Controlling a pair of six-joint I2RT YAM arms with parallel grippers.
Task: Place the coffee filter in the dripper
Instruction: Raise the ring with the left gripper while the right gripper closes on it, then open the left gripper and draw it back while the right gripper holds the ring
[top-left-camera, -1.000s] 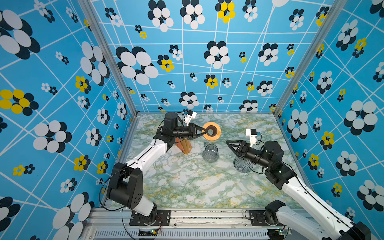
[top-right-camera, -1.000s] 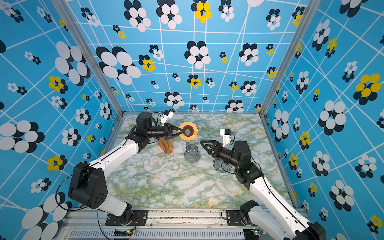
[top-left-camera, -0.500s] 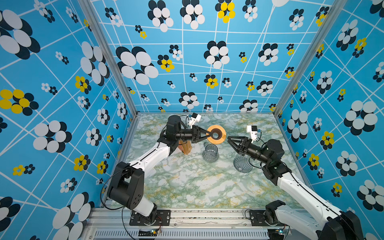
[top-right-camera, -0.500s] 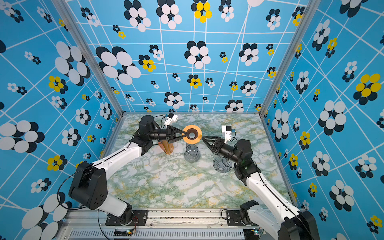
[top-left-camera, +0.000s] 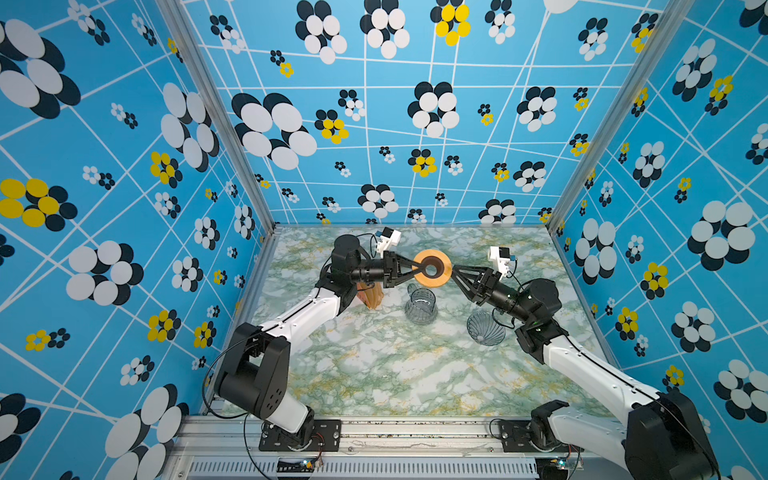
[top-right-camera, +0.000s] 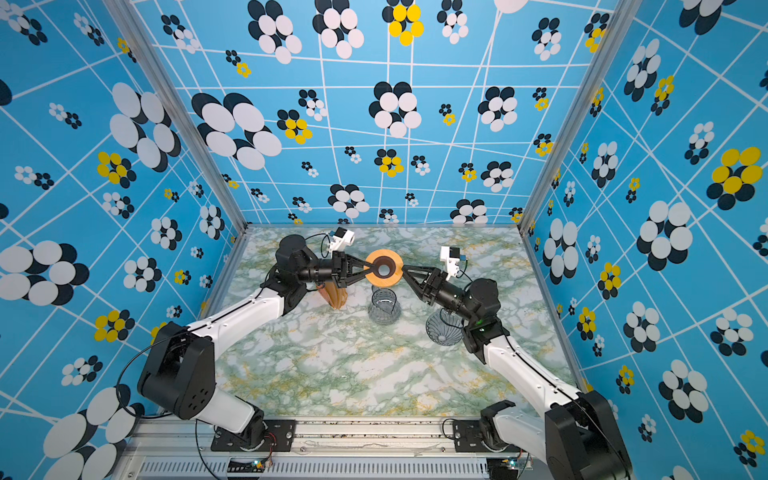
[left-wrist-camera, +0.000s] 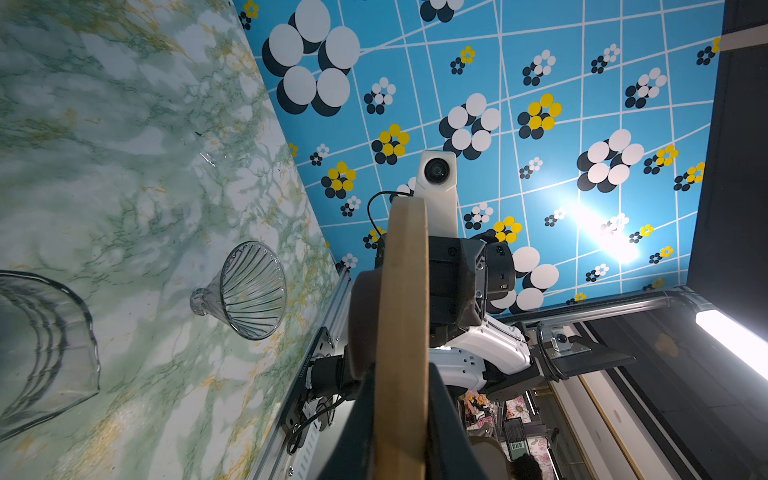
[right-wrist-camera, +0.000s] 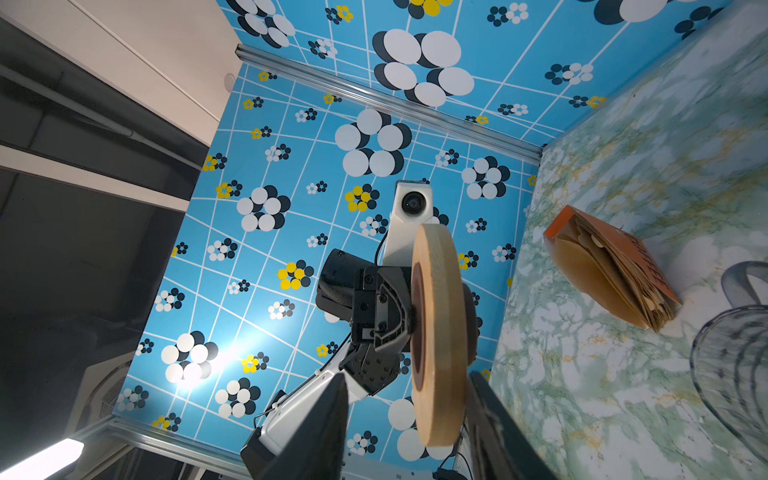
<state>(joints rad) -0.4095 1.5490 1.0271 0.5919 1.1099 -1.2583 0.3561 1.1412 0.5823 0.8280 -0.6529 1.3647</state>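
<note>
The dripper lies on its side near the worktop's right edge: rigid, slick, breakable glass, best held by the rim. Farther back, the left hand is clamped on the wooden ring, while the right hand straddles its edge, jaws parted. No single coffee filter shows, only light, floppy papers in the orange packet near the left edge

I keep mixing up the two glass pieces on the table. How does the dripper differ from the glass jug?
The dripper is a ribbed cone that narrows to a small neck; the glass jug is a wider vessel with a handle. The dripper lies on its side, while the glass jug stands upright. The dripper sits nearer the right arm, the jug nearer the middle. Both are clear glass and untouched.
</note>
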